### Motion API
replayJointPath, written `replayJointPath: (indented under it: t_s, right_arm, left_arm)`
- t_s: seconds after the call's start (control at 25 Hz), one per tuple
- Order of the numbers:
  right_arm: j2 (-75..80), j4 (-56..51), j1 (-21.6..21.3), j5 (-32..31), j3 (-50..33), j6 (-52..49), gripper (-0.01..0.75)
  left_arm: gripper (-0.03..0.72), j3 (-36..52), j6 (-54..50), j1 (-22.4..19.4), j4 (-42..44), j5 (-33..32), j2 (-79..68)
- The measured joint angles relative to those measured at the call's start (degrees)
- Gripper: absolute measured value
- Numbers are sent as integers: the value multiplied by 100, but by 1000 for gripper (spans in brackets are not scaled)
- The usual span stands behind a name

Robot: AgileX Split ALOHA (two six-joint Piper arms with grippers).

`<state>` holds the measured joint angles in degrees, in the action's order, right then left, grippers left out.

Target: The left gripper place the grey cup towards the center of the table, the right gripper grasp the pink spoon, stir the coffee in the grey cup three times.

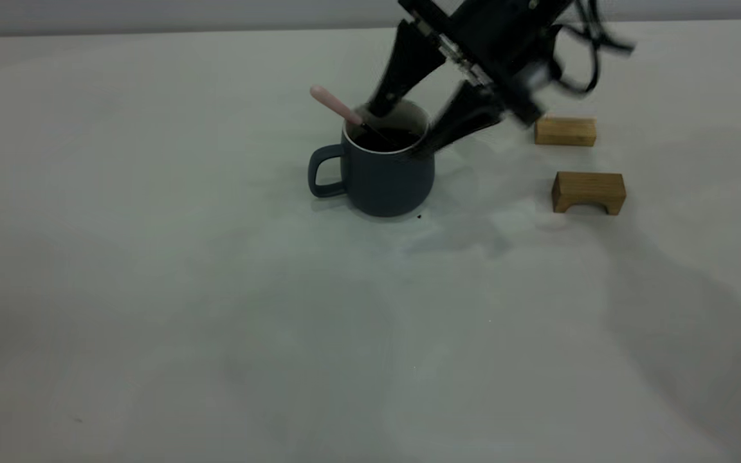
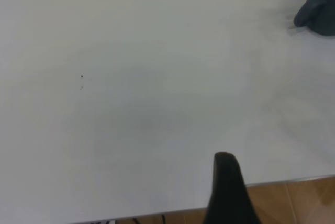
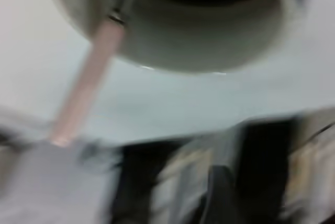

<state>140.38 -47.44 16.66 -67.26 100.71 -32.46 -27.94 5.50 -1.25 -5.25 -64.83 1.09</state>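
Observation:
The grey cup (image 1: 386,180) stands upright near the middle of the table (image 1: 216,321), its handle towards the left, with dark coffee (image 1: 386,138) inside. The pink spoon (image 1: 335,105) leans in the cup, bowl down in the coffee, pink handle sticking out over the left rim. My right gripper (image 1: 399,128) hangs over the cup, open; one finger is at the far rim close to the spoon's neck, the other at the right rim. The right wrist view shows the cup (image 3: 199,41) and the spoon's handle (image 3: 86,88) from close by. The left wrist view shows one black finger (image 2: 225,182) near the table's edge, far from the cup (image 2: 318,9).
Two tan wooden blocks lie to the right of the cup: a flat one (image 1: 565,131) farther back and an arch-shaped one (image 1: 588,191) nearer. A tiny dark speck (image 1: 419,217) sits by the cup's base.

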Motion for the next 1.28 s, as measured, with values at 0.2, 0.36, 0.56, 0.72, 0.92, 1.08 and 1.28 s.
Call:
replayJointPath:
  t_s: [0.2,0.36,0.56,0.72,0.92,1.08,1.28]
  right_arm:
    - [-890,3176,320,-132,0,270,525]
    - [-1630,4692,404,-185,0,326,460]
    - [-2769,5950,404,-239,-11,1144,380]
    - [-3697,6411,399,-286,-17,2050,325]
    - [-4921,6468,399,-324,-493,2969,257]
    - [-6111,6515,399,-365,-1239,3076,228]
    - [-7699,6475,399,-365,-2536,3018,227]
  left_arm:
    - [568,0,0,0,0,0,0]
    - [568,0,0,0,0,0,0]
    - [568,0,0,0,0,0,0]
    - [568,0,0,0,0,0,0]
    - [568,0,0,0,0,0,0]
    - [568,0,0,0,0,0,0]
    - [568,0,0,0,0,0,0]
